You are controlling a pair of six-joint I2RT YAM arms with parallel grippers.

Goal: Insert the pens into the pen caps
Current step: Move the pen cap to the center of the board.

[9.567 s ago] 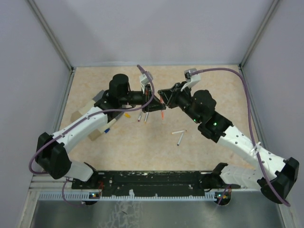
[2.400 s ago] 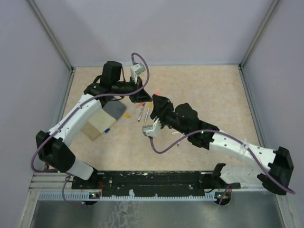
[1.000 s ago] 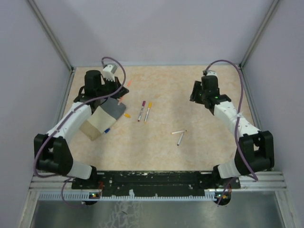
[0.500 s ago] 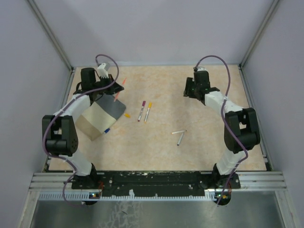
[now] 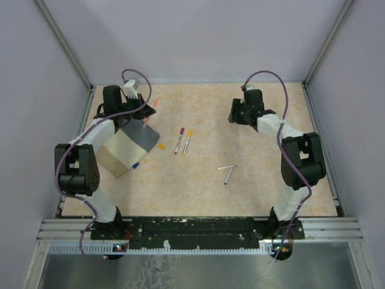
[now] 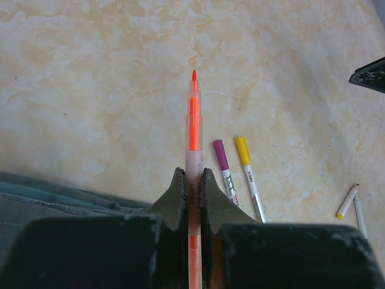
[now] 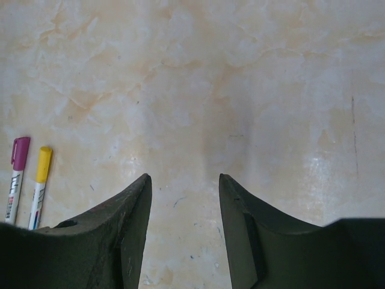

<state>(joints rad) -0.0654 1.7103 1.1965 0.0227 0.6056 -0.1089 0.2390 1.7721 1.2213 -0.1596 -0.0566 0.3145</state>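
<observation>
While the left claw is clenching the orange pen by its barrel, the right claw is hanging released and empty over the far right of the table. The pen is hanging over the far left, its long axis running near to far with a slight lean right, and its bare nib is pointing far. What looks like the orange cap is lying just right of the grey and beige cloth, on the near side of the left claw and well apart from the right one. The left arm is therefore nearer, but its nib is facing away from the cap. I judge the right claw is going to have to fetch the cap and bring it to the nib, or the pen is going to have to turn round. The capped magenta pen and yellow pen are lying side by side mid-table, and two bare pens are lying close together nearer and to the right.
</observation>
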